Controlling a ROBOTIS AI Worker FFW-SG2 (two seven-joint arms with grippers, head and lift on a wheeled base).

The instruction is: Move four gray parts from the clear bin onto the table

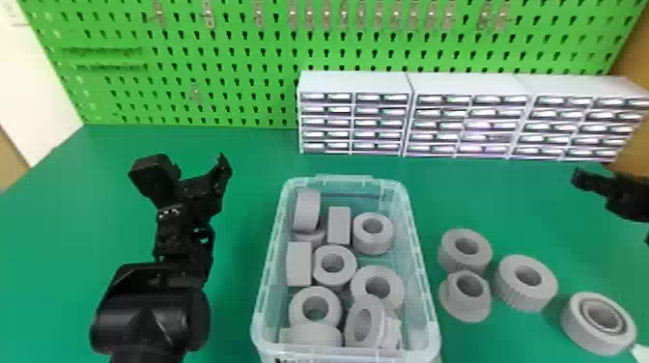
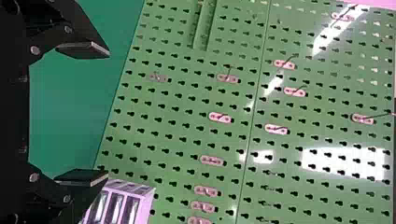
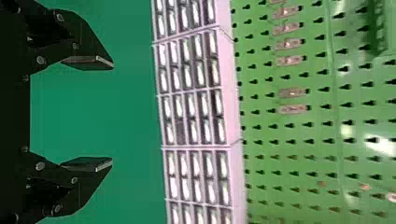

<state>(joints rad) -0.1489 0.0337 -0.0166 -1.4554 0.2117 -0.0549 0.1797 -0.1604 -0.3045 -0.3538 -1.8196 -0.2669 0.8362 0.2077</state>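
Four gray parts [image 1: 449,263] were seen on the green table [image 1: 251,164], off the clear bin's [image 1: 271,260] right wall, with the task judged complete by count. A fifth part could be taken out in error if that count were missed. The flanged collar [image 1: 463,311] could be nudged into the rings beside it if an arm were lowered there, so closely was it placed; whether contact was made could not be told. The outermost ring [image 1: 586,335], set just right of the middle ring with a small gap, could be rolled if it were knocked onto its rim.

All four were shown matte and thick-walled, with holes turned up; ribbed sides were displayed by the middle ring [image 1: 521,298], and an inner band by the outermost. More rings and block-like pieces [image 1: 298,265] were heaped in the bin.

The left gripper [image 2: 107,113] was held wide open and empty, left of the bin; the right gripper [image 3: 112,114], likewise spread and empty, was held above the table's right side. Small drawers [image 3: 201,119] were lined along the far edge, backed by a green pegboard [image 1: 232,62].
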